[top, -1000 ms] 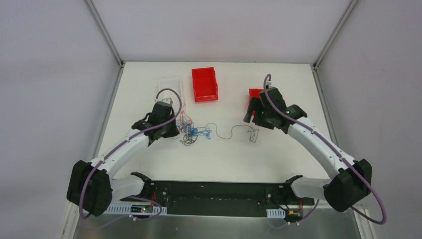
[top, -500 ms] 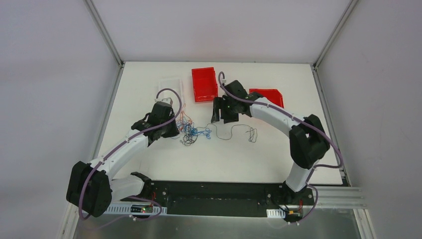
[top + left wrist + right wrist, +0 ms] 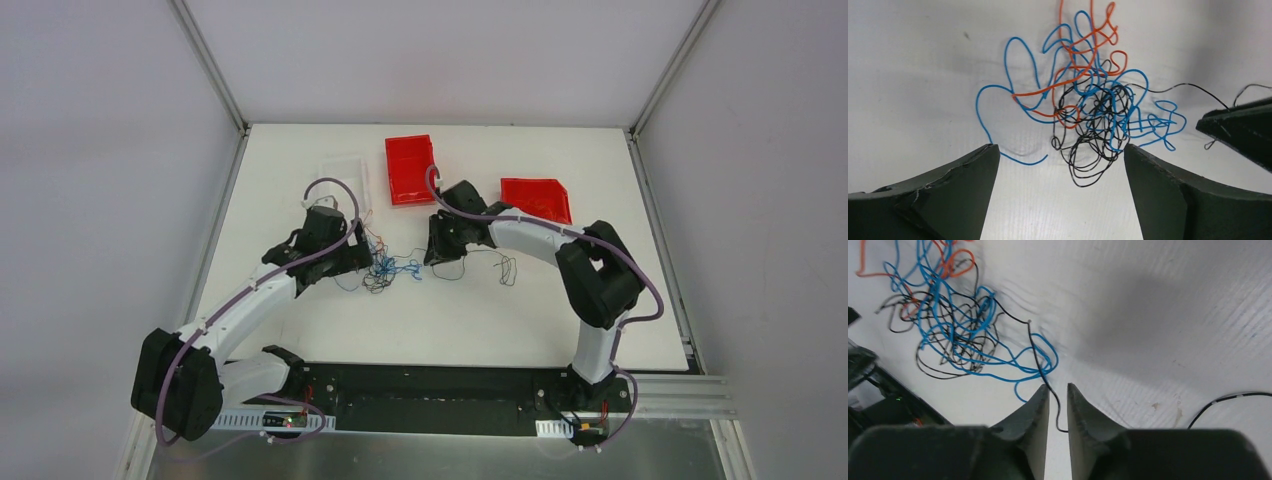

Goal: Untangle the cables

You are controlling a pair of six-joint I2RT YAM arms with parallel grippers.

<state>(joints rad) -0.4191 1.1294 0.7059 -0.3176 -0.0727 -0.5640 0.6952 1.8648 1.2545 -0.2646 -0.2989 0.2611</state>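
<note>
Right gripper [image 3: 1057, 387]: jaws drawn narrow with a slim gap left. One black strand runs down into that gap (no clamping evident). Just ahead of its tips and off to one side lies the knot of thin blue, orange and black cables [image 3: 955, 325].

Left gripper [image 3: 1060, 147]: jaws wide, holding nothing. The knot lies just ahead, between its tips. The two grippers face each other across it.

Behind the right gripper the black strand trails to a small loose curl [image 3: 508, 268].

Surface: white, finely ribbed table [image 3: 450, 320].

Beyond the grippers, near the far edge, sit a clear plastic tray [image 3: 345, 172] and two red plastic bins [image 3: 411, 168] [image 3: 536, 200].

Pale walls [image 3: 100, 150] with metal corner posts [image 3: 210, 65] enclose the table.
</note>
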